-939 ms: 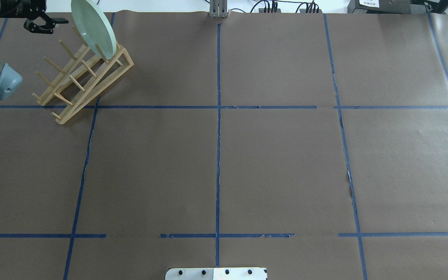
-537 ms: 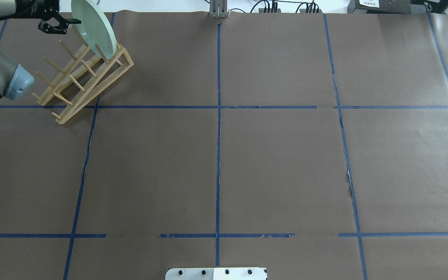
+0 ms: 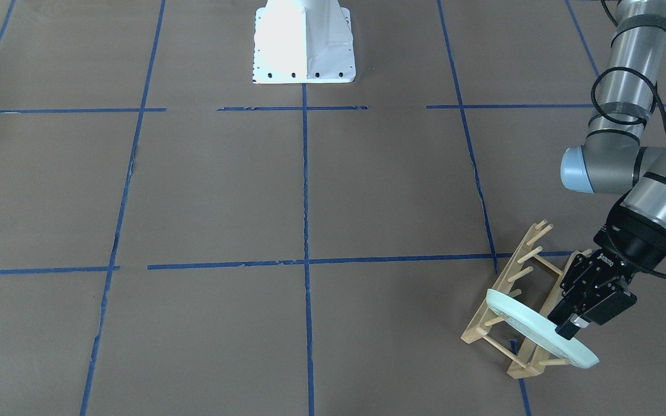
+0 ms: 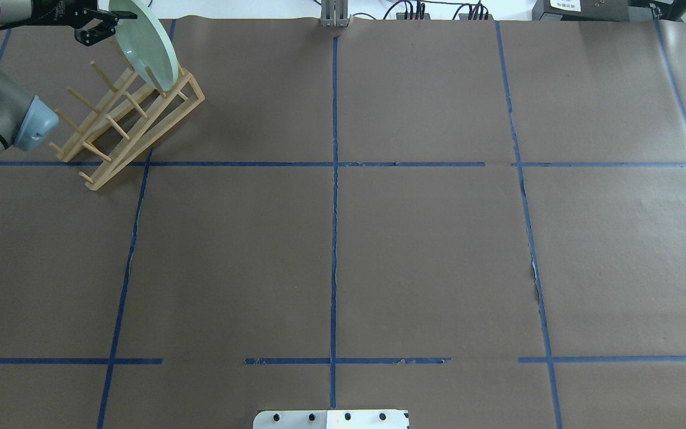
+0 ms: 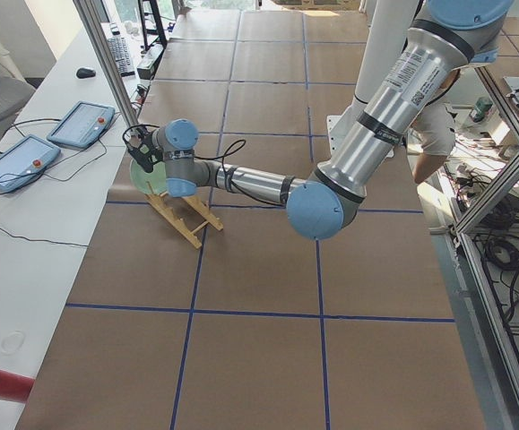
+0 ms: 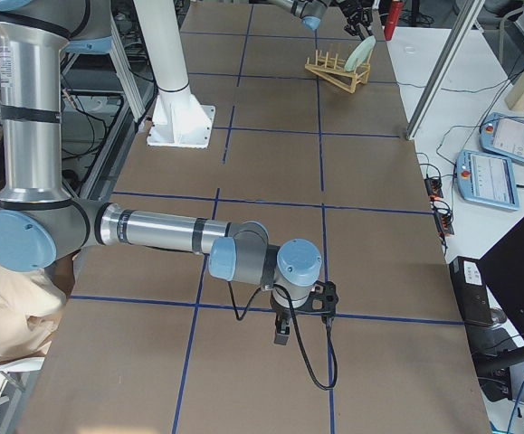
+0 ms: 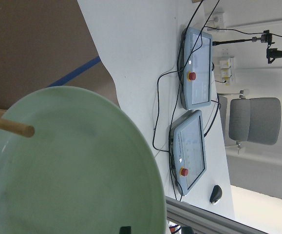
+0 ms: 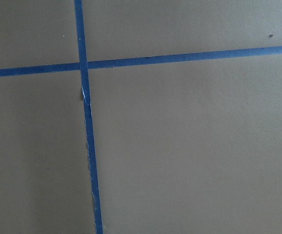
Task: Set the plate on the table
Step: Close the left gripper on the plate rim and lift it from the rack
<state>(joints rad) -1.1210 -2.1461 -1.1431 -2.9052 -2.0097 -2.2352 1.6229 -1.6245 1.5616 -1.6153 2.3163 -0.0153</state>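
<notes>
**Left claw at plate rim**

Left claw (image 4: 105, 27) spread open, jaws astride the plate's (image 4: 146, 44) upper rim; contact unclear. Plate stands on edge, tilted, in the end slot of the wooden rack (image 4: 134, 119) on the surface (image 4: 426, 250). Round, pale mint-green, low rim. Right claw (image 6: 281, 333): open.

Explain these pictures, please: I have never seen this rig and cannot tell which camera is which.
Two robot arms with two-finger grippers work at a brown paper-covered table marked with blue tape. One camera looks down from behind the robot, one faces it, two watch from the table's ends, one rides on each wrist. On the table stands a light wooden peg rack with a round pale mint-green plate leaning in it. The left gripper is at the plate's upper rim, jaws open, nothing held. The right gripper hangs over bare paper far from the rack; it is open.
</notes>
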